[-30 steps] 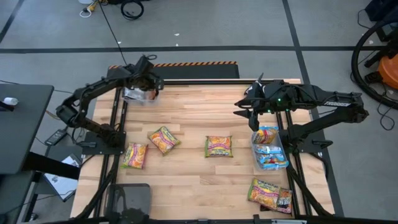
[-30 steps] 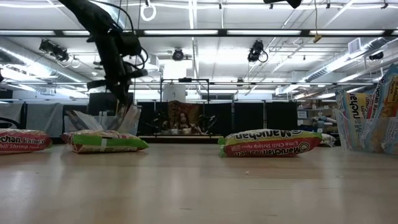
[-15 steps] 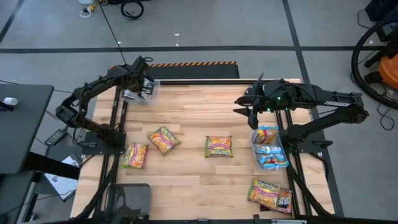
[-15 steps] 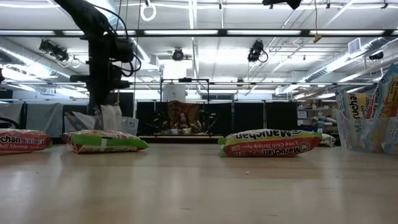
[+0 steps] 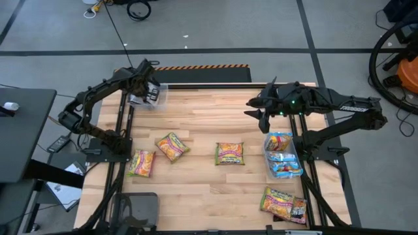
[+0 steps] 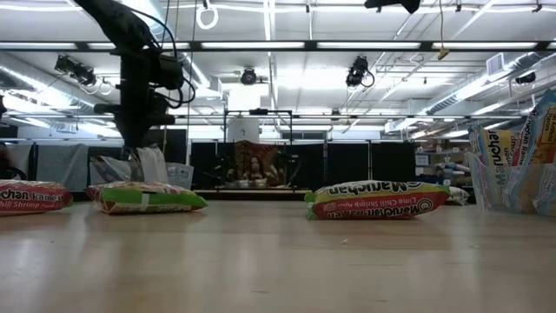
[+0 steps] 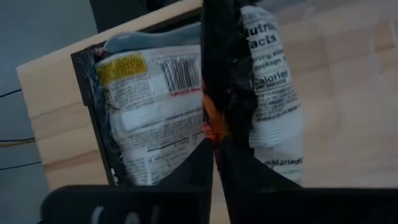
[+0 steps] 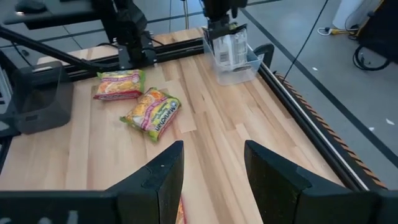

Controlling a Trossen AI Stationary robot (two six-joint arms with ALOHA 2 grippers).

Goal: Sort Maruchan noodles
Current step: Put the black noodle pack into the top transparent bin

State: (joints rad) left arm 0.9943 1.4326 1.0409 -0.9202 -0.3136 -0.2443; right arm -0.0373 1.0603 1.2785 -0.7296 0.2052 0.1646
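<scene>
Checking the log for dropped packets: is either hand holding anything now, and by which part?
The left hand, over the clear bin, pinches a dark noodle packet by its edge. The right hand is open and empty.

Both arms matte black, jointed tube links on black base frames at the table's side edges. Left arm point(image 5: 98, 98): slim links, bulkier wrist block with loose black cable loops in the low view. Right arm point(image 5: 333, 103): same build, small green LED lit near the wrist, pale lettering along the forearm link. Right gripper point(image 8: 211, 168) fingers point(image 8: 163, 177): broad, flat, dark wedge shapes.
</scene>
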